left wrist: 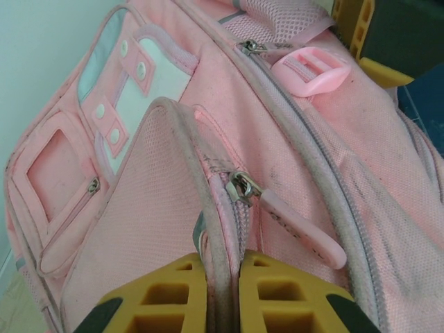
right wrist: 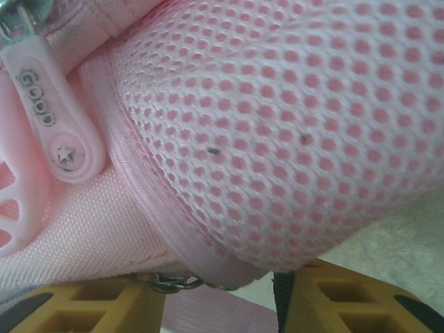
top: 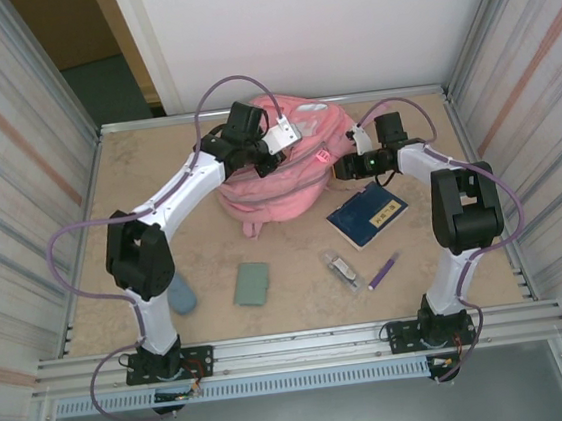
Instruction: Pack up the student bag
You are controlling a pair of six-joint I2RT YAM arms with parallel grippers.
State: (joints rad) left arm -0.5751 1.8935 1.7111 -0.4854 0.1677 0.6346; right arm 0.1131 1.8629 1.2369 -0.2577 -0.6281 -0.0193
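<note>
Opening stage, likely: left gripper (left wrist: 222, 267) pinches student bag (top: 278, 186) flap rim (left wrist: 186, 135); right gripper (right wrist: 218, 300) half-open, gripping nothing, probably needs zip pull (right wrist: 59, 132) next.

The student bag (top: 279, 196) lies on the table (top: 127, 176), behind the book (top: 367, 213) and pen (top: 384, 272).

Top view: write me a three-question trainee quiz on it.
1. True or false: the left hand is shut on the bag.
2. Which lies nearest the right arm's base? A the pen; B the bag; C the book.
3. What colour is the book?

Key: 1 true; 2 A; 3 blue.
</note>
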